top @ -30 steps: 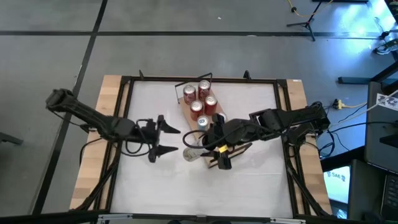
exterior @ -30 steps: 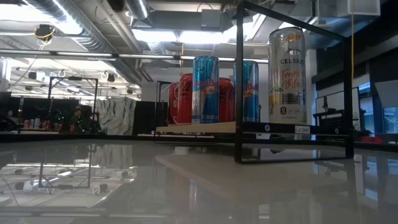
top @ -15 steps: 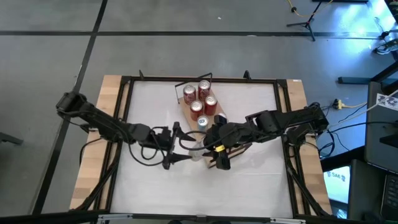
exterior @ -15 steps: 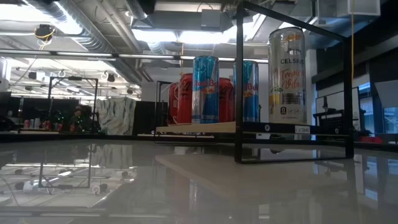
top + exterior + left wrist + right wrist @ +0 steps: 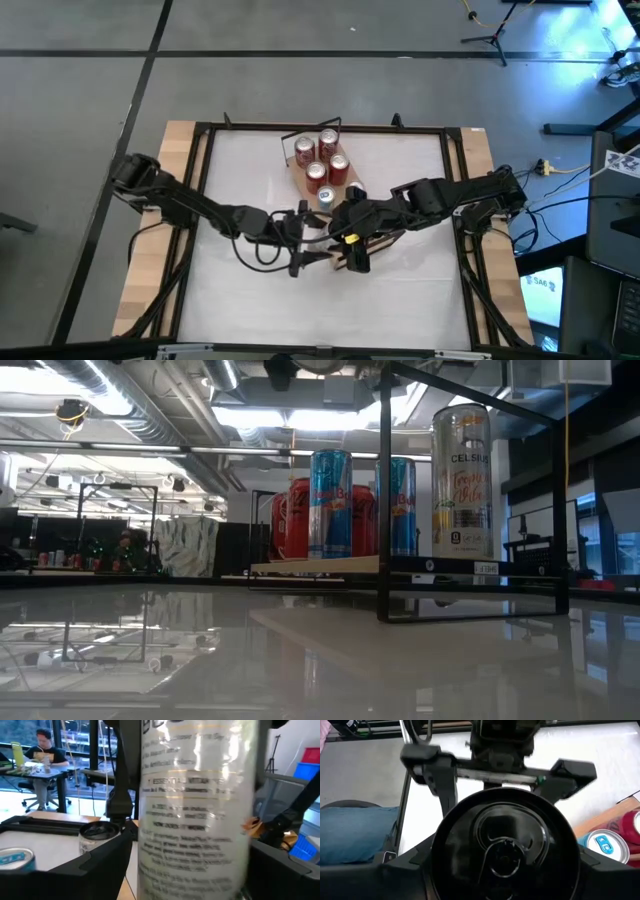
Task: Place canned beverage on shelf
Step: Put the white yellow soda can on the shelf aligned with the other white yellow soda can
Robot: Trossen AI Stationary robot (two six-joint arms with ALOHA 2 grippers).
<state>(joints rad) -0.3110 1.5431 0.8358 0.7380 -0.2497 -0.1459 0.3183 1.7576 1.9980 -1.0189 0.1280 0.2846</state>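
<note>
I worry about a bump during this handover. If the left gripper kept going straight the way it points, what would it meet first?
Most likely the tall can that the right gripper holds: it already sits between the open fingers of the left gripper.

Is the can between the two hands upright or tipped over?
Upright. The right wrist view looks straight at the can's top, and it stands about upright between the right hand and left hand.

"CELSIUS" reads clear across the top of the tall silver can [image 5: 461,468] on the shelf [image 5: 330,565] in the low view. Close up in the left wrist view, a silver can [image 5: 195,815] carries "ESSENTIAL VITAMINS"; the smaller lines under it blur. Blue-and-silver cans [image 5: 331,505] carry lettering too small to read.
</note>
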